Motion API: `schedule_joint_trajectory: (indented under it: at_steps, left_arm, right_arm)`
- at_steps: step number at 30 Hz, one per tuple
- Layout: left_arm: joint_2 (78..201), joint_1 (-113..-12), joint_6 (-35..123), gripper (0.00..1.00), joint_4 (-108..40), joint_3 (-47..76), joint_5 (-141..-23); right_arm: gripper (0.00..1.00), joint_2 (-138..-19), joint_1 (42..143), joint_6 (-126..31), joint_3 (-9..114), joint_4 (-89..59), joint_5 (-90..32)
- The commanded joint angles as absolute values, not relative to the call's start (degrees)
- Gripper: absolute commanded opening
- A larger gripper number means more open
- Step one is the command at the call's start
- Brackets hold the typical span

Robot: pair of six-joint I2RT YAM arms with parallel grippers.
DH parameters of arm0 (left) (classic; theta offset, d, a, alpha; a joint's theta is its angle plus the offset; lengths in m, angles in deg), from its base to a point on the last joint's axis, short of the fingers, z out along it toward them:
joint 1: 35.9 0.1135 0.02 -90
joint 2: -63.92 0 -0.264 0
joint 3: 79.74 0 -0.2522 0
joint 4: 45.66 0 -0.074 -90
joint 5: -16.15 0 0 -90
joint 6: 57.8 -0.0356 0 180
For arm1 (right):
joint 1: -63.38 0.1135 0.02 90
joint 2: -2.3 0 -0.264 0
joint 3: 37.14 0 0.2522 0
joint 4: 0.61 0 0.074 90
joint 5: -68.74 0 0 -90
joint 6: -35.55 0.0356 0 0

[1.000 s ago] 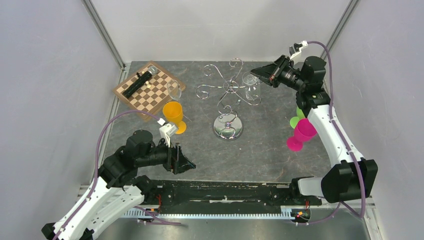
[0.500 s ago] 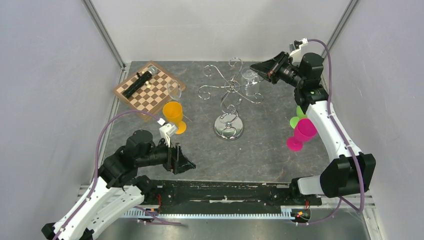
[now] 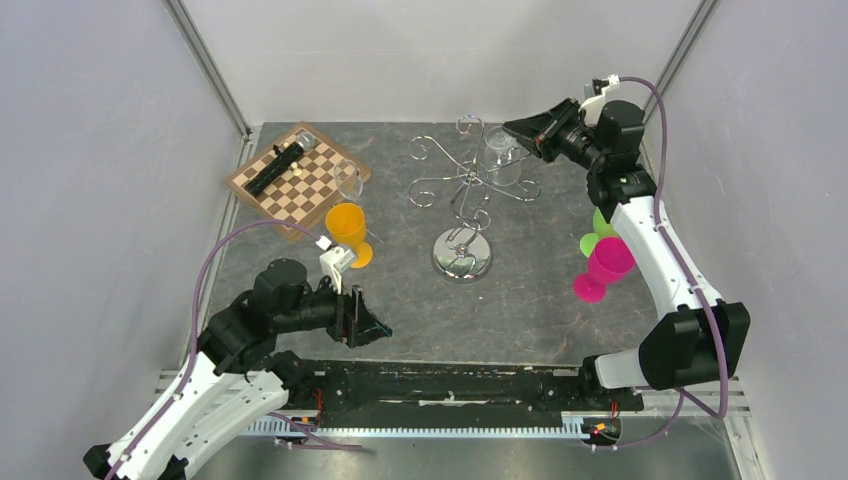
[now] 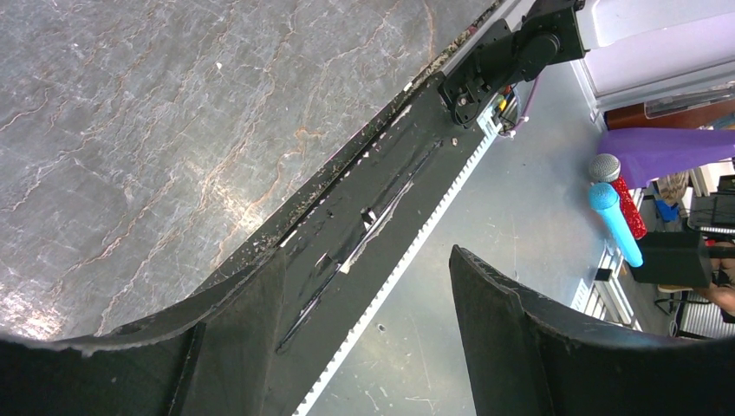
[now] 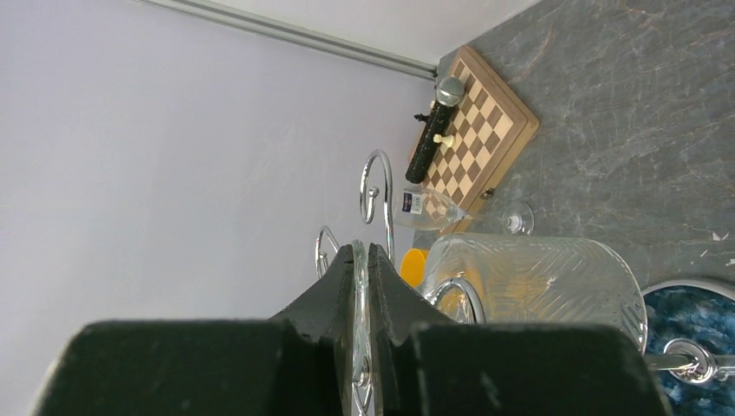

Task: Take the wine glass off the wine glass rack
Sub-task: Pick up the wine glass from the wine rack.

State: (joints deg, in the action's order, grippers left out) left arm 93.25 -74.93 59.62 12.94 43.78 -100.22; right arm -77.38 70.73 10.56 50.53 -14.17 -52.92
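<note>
Counter tally: 1 wine glass rack point(image 3: 461, 255) at centre, plus 2 clear glasses: the wine glass point(image 3: 497, 150) at the rack's 1 o'clock and a second glass point(image 3: 349, 180) at its 9 o'clock. Plastic goblets, 3: orange goblet point(image 3: 347, 228) at 8 o'clock, magenta goblet point(image 3: 603, 265) and green goblet point(image 3: 589, 243) at 3 to 4 o'clock. Also 1 chessboard point(image 3: 298, 180) at 10 o'clock with 1 microphone point(image 3: 276, 168) on it.

Legible text, all views: I read none; the sole candidate I log is a small blue-and-white sticker point(image 5: 414, 202) on the bowl of the clear glass point(image 5: 444, 211) beside the chessboard point(image 5: 481, 121) in the right wrist view, its print too small to make out.
</note>
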Motion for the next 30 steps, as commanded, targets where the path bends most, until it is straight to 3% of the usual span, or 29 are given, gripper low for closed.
schedule_joint_trajectory:
  at_steps: [1, 13, 30]
  left_arm:
    - [93.80, -75.10, 61.10, 0.76, 11.23, 43.84, -99.68]
    - [93.41, -75.10, 61.20, 0.76, 11.25, 43.86, -99.58]
    - [93.28, -75.14, 61.07, 0.76, 11.25, 43.87, -99.69]
  right_arm:
    - [0.00, -77.55, 71.32, 10.49, 55.80, -12.11, -48.62]
    - [0.00, -81.71, 74.18, 6.53, 65.97, -21.42, -41.93]
    - [0.00, -79.58, 72.05, 2.06, 67.14, -23.33, -34.39]
